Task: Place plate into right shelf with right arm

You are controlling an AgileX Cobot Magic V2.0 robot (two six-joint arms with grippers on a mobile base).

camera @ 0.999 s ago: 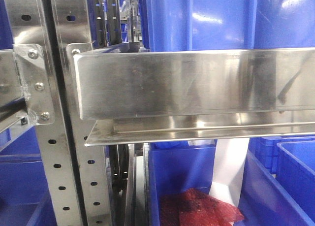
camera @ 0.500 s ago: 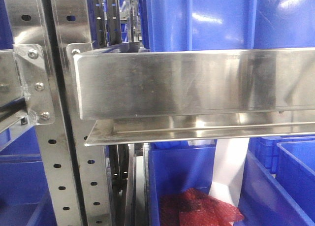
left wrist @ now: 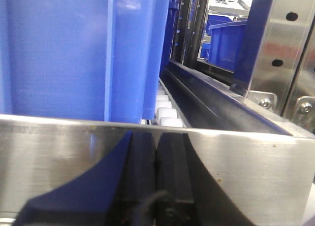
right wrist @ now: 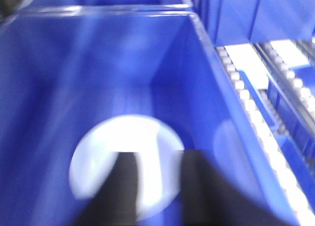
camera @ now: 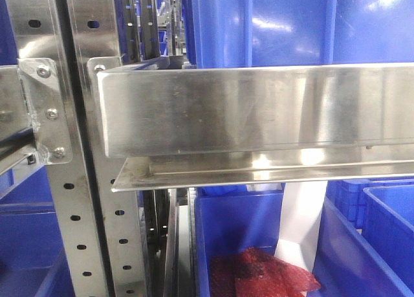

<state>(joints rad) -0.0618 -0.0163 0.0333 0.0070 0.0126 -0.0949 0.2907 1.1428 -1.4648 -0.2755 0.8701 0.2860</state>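
Nothing on the rack has shifted across the last second in the front view; only a dark reflection that smudged the right end of the steel front lip (camera: 246,109) has gone, leaving it brighter.

Inside a blue bin (right wrist: 59,78) on the right shelf (camera: 259,174), the plate (right wrist: 125,162) shows as a white disc low against the bin's floor, near its right wall, seen from the right wrist camera. The right gripper (right wrist: 147,186) hangs directly over it, its two dark fingers (right wrist: 123,186) slightly open, with white plate showing through the gap. Motion blur hides whether the fingers touch the plate or have let go; it looks set down, or about to be, and the slightly open fingers suit a release.

White rollers (right wrist: 246,108) run beside the bin's right edge, which would let bins slide along the shelf.

The left gripper (left wrist: 156,181) sits with its black pads pressed together on nothing, parked just in front of a steel lip, likely kept out of the right arm's way. Another blue bin (left wrist: 74,53) stands behind that lip.

A lower bin (camera: 259,245) holds a red crumpled bag (camera: 265,274) at its front edge. Perforated, bolted uprights (camera: 81,206) carry the shelves.

No brand or label can be read; a reddish smear on an upright in the left wrist view is too blurred to make out.
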